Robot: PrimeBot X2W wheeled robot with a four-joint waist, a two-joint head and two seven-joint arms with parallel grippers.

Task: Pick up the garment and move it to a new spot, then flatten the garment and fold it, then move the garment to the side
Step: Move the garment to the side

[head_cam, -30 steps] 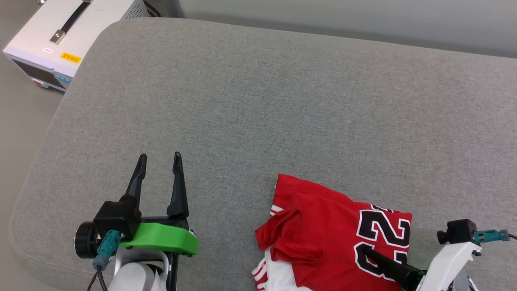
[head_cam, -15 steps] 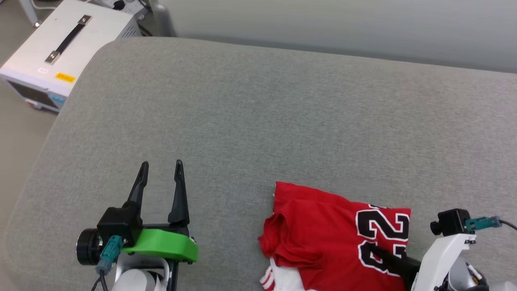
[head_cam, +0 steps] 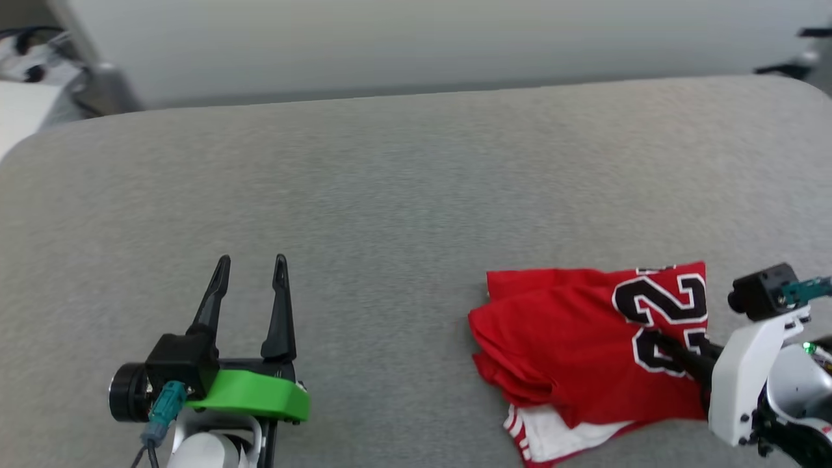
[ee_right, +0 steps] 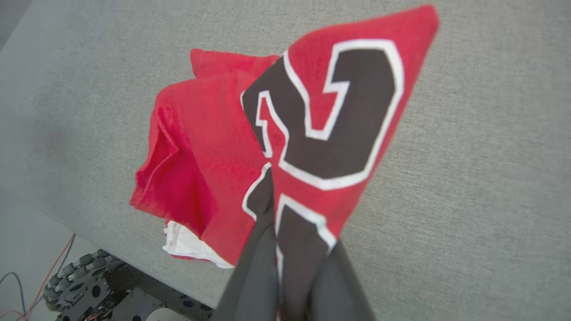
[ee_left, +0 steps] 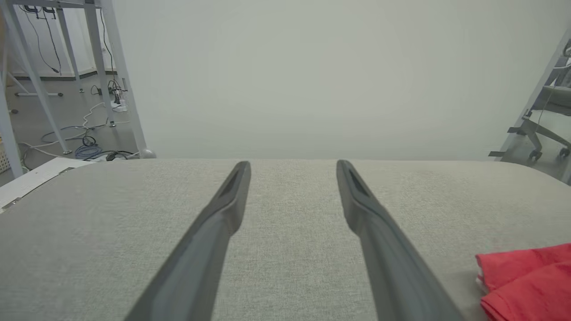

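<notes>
The garment (head_cam: 572, 338) is a crumpled red jersey with black, white-outlined numbers and a white sleeve poking out at its near edge; it lies on the grey cushion at the right. My right gripper (head_cam: 658, 339) is shut on the garment's numbered panel. In the right wrist view the fabric (ee_right: 339, 111) rises as a peak from the right gripper (ee_right: 285, 209), and the rest (ee_right: 192, 160) trails down to the cushion. My left gripper (head_cam: 252, 260) stands open over bare cushion at the lower left, well apart from the garment. The left wrist view shows the left gripper (ee_left: 292, 165) with nothing between its fingers and the garment's edge (ee_left: 522, 281).
The grey cushion (head_cam: 403, 182) stretches wide to the far edge, with a pale wall behind. A white equipment box (head_cam: 16, 117) sits off its left end. Metal frame legs and floor cables (ee_left: 89, 133) lie beyond the far left corner. A wheeled base (ee_right: 76, 276) is below the cushion's near edge.
My right gripper has shut on the garment's numbered panel and raised it. The head view has swung, shifting the whole picture. The left gripper stays open as before.
</notes>
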